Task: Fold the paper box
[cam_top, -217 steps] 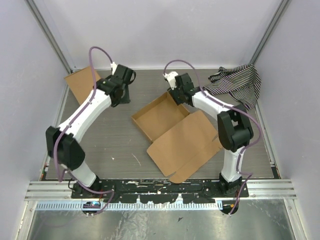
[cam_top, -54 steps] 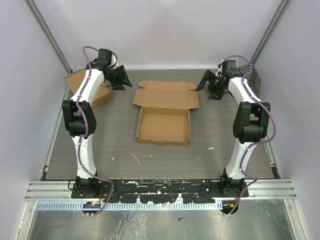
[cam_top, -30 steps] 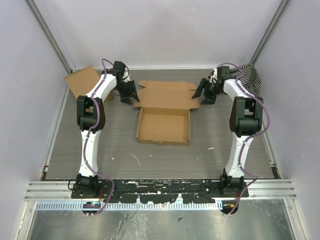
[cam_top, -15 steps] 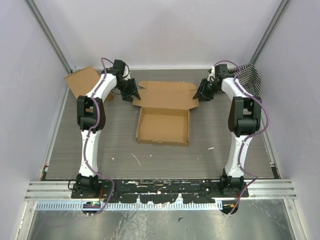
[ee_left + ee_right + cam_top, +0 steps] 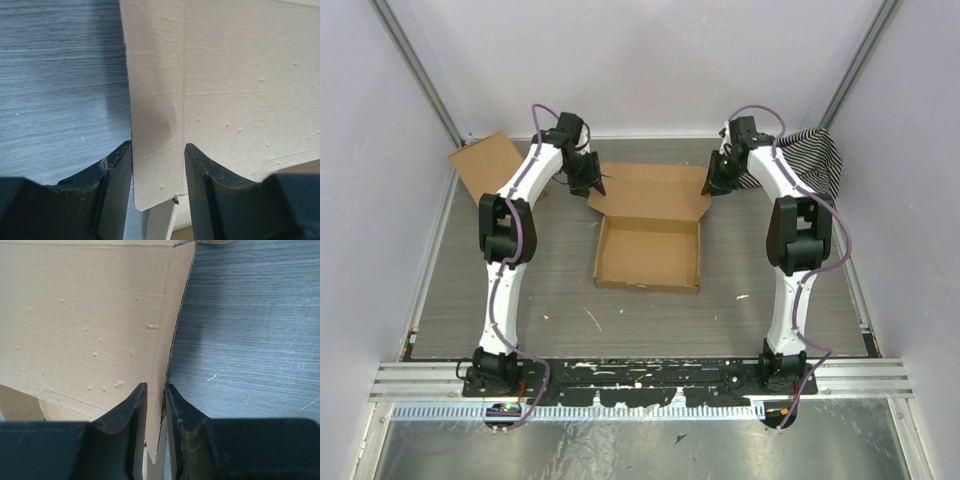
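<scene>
Closed in: right end effector (image 5: 712,185), beside striped cloth (image 5: 812,160), pinches paper box (image 5: 648,250); left end effector (image 5: 589,185) apart.

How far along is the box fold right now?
Done: the paper box has its tray walls standing. In hand: the left gripper and right gripper are at the two side edges of the open lid, the right pinching its edge. Remaining: swing the lid over and tuck it.

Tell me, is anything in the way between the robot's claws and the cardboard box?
No, nothing visible. The left gripper is open right over one side edge of the paper box lid, and the right gripper has its fingers nearly together at the lid's other side edge.
</scene>
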Motion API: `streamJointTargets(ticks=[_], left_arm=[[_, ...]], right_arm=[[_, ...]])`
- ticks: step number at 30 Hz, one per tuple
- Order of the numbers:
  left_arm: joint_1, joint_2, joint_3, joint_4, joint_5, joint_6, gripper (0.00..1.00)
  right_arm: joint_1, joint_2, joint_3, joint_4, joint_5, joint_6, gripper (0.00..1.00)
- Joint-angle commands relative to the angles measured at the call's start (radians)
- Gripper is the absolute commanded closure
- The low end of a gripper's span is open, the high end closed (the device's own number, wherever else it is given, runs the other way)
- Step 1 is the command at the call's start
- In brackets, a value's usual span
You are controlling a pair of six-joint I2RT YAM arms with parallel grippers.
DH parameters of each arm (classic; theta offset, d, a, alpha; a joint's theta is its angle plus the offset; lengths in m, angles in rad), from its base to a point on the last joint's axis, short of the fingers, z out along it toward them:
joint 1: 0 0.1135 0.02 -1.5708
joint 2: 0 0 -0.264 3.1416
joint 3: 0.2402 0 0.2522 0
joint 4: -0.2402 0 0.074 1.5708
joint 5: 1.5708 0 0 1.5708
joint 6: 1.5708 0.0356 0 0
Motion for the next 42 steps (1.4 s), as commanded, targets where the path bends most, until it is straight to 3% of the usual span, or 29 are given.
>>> streamJointTargets(ticks=[1, 14, 32, 35, 38, 42], left_arm=[[-0.054, -0.082, 0.058, -0.053, -0.094, 0.045, 0.48], [-0.170, -0.034, 0.138, -0.113, -0.185, 0.086, 0.49], [-0.196, 0.050, 0.164, -0.192, -0.269, 0.102, 0.53], [-0.196, 0.042, 0.159, -0.200, -0.312, 0.110, 0.65], [-0.195, 0.007, 0.125, -0.171, -0.359, 0.121, 0.97], [-0.196, -0.075, 0.045, -0.088, -0.421, 0.130, 1.00]], right_arm=[[0.051, -0.027, 0.078, -0.066, 0.121, -0.039, 0.74], [0.149, -0.006, 0.097, -0.098, 0.226, -0.039, 0.74], [0.202, 0.022, 0.109, -0.135, 0.297, -0.027, 0.74], [0.203, 0.019, 0.111, -0.143, 0.311, -0.030, 0.74], [0.202, 0.013, 0.114, -0.143, 0.320, -0.036, 0.71], [0.199, 0.004, 0.123, -0.144, 0.331, -0.041, 0.68]])
